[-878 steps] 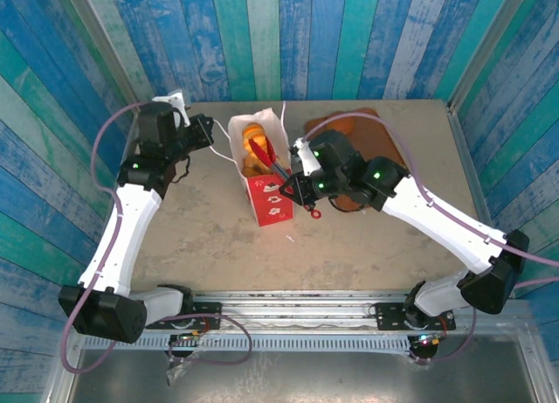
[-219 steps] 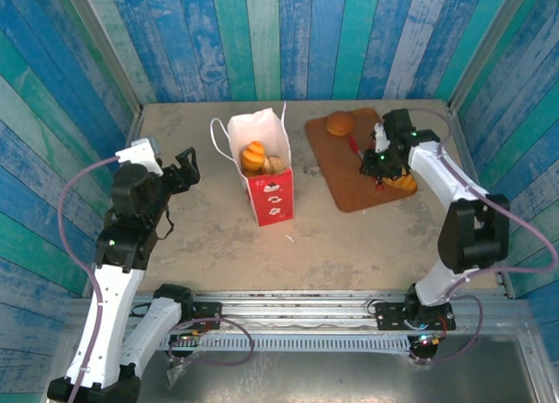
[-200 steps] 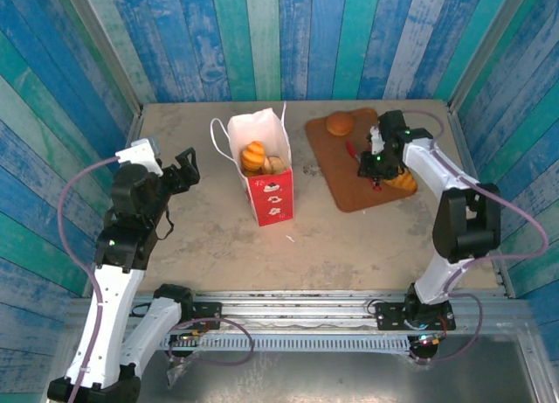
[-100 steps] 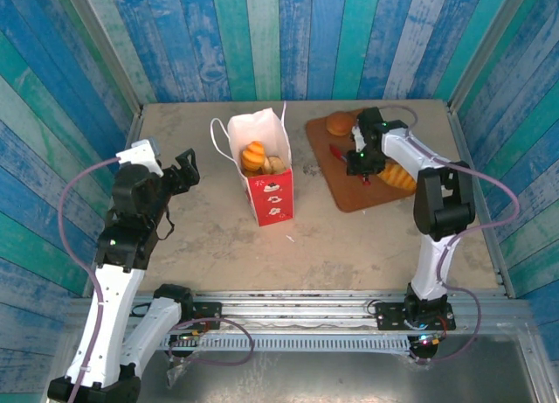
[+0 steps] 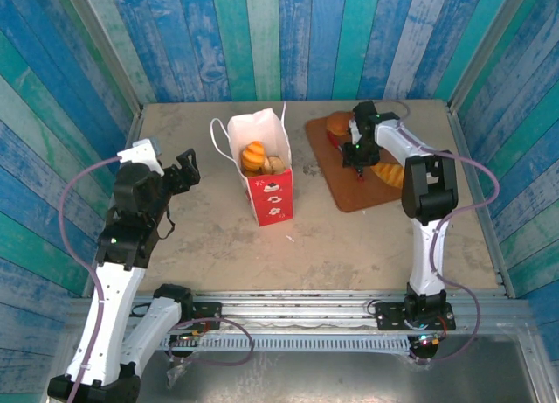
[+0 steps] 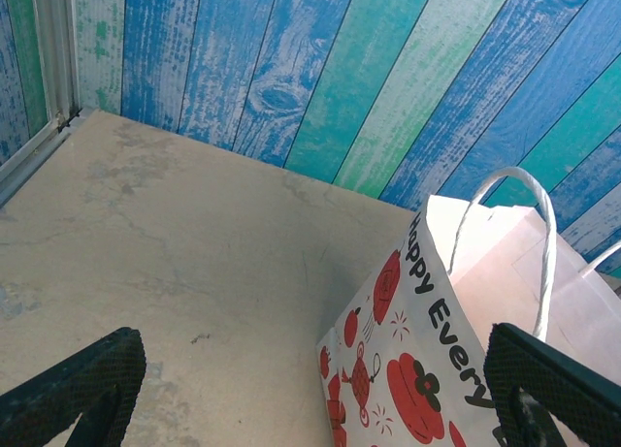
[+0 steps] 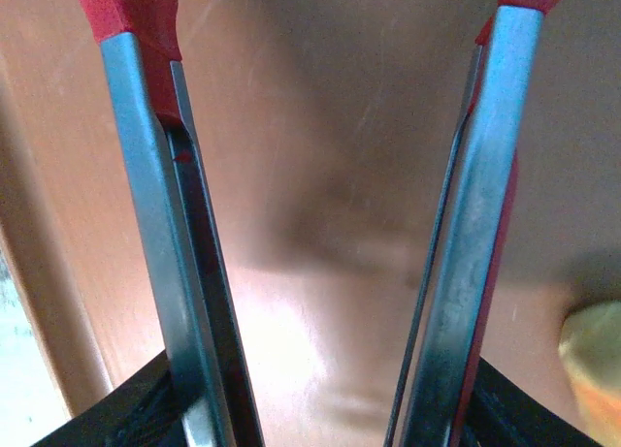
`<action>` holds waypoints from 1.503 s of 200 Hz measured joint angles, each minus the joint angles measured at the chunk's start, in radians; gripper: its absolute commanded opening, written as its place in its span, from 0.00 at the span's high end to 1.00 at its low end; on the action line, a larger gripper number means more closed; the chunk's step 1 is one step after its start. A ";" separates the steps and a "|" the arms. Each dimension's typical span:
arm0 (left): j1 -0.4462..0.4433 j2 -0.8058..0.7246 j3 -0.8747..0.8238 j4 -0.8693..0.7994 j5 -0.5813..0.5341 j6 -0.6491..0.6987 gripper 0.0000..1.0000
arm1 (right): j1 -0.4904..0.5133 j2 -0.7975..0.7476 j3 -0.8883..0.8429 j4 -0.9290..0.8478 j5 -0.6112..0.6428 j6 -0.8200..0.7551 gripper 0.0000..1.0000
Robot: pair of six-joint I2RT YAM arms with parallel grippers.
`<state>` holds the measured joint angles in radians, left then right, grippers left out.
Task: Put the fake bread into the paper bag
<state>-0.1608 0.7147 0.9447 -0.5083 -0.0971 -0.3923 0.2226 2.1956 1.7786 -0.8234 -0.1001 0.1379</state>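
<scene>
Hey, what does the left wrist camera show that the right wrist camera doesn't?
Left wrist: the bag, its loop handle, bare table, plank wall, the open left claw. Right wrist: the right claw holding tongs spread over the board, a bread edge at right. Shared: dark claw fingers along the bottom edge.

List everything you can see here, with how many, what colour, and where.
paper bag: one, white with red prints, upright, centre-left of the table
fake bread: at least two visible, orange and golden, inside the bag
bun: one, golden-brown, far end of the board
long pastry: one, yellow-orange, right side of the board
cutting board: one, brown, right of the bag
tongs: one pair, steel and red, over the board
table: one, beige
left gripper: open, left of the bag, apart from it
right gripper: gripping the tongs
</scene>
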 measured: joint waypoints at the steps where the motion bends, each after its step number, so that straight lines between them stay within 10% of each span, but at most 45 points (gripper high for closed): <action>1: 0.000 0.000 0.000 0.000 0.000 0.000 0.06 | 0.000 0.003 0.004 0.000 -0.001 0.000 0.44; 77: 0.000 0.004 0.000 -0.014 -0.009 0.004 0.06 | -0.006 0.118 0.201 -0.047 -0.013 -0.009 0.45; 157: 0.000 0.004 0.000 -0.025 -0.015 0.007 0.06 | -0.006 0.111 0.195 -0.061 -0.027 -0.023 0.66; 300: 0.000 0.064 0.027 0.019 0.055 -0.079 0.06 | 0.051 -0.589 -0.329 -0.027 0.045 0.074 0.68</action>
<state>-0.1608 0.7792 0.9722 -0.4892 -0.0425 -0.4713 0.2737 1.6066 1.4498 -0.8501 -0.0547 0.2115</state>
